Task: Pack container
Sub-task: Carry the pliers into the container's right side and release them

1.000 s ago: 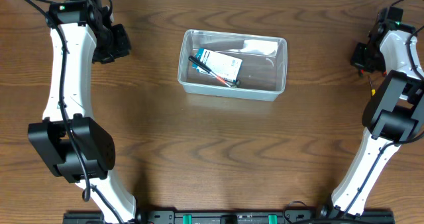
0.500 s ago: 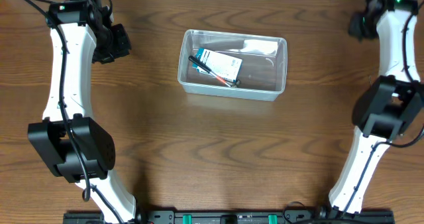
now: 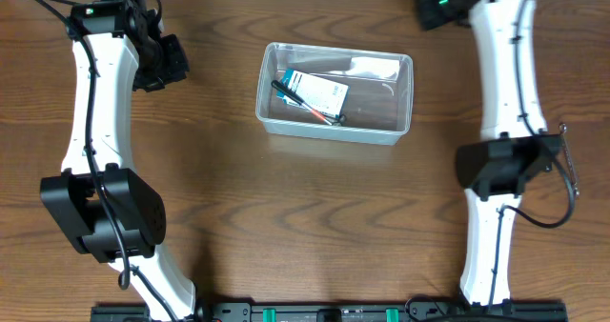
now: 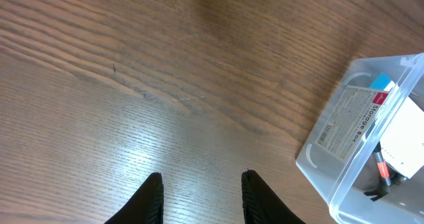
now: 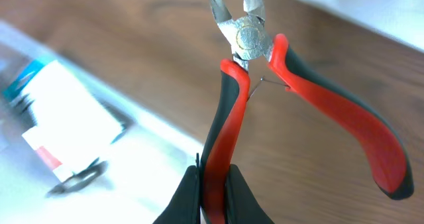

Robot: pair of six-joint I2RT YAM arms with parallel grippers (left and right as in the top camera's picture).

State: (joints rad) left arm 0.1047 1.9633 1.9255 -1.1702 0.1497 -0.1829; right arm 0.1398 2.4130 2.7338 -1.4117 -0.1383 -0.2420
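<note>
Overhead: container [image 3: 381, 110] was sat upright, open top up, at the centre of the far half of the bench [image 3: 305, 227]. Its long axis was laid left-right across the view. A blue-and-white box [image 3: 319, 91] and small red/black tools [image 3: 310, 108] were seen inside. Left hand [image 3: 167, 63] was parked well to the container's left. Right hand [image 3: 431, 8] was positioned at the far edge, just past the container's far right corner.

Left wrist: left hand [image 4: 201, 201] was seen parted with nothing between the fingers [image 4: 152, 197], over bare bench. One labelled corner of the container was caught at the right edge [image 4: 324, 161].

Right wrist: right hand [image 5: 213, 196] was clamped on one handle of red-and-black cutters [image 5: 225, 118]. Nose was pointed away from the hand; the second handle was splayed free. The container was blurred at left [image 5: 152, 154].
</note>
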